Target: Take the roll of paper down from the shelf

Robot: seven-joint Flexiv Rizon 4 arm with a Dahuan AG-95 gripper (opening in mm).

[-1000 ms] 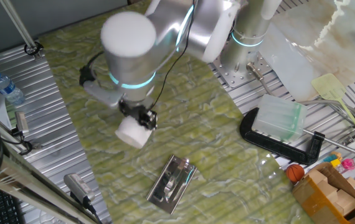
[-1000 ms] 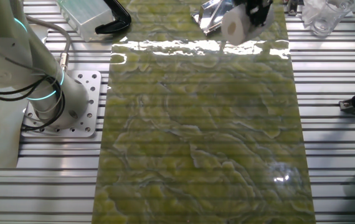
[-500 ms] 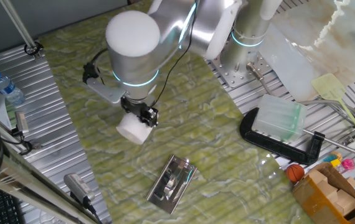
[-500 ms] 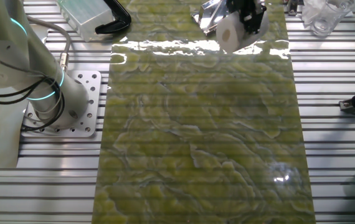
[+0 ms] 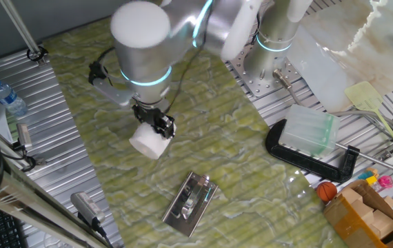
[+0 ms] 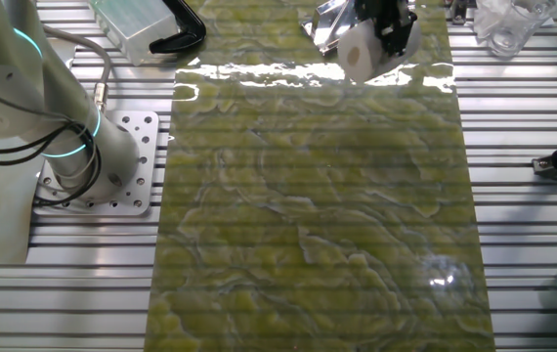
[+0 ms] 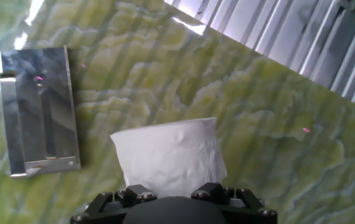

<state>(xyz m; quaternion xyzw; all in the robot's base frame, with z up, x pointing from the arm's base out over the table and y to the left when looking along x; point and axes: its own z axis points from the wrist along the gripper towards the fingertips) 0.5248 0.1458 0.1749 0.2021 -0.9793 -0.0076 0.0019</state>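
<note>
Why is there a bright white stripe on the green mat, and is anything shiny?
In the other fixed view, lamp glare streaks the mat beside the roll of paper; in the hand view, the metal shelf mirrors light and dark, with the roll sharp.

Bright, even light; strong glare on the green mat [image 6: 318,73] and shelf [image 7: 37,109].

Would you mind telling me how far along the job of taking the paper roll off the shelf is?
The roll of paper is already off the shelf, which lies bare on the green mat. In hand: the gripper holds the roll, apart from the shelf. Left: setting it down and letting go.
</note>
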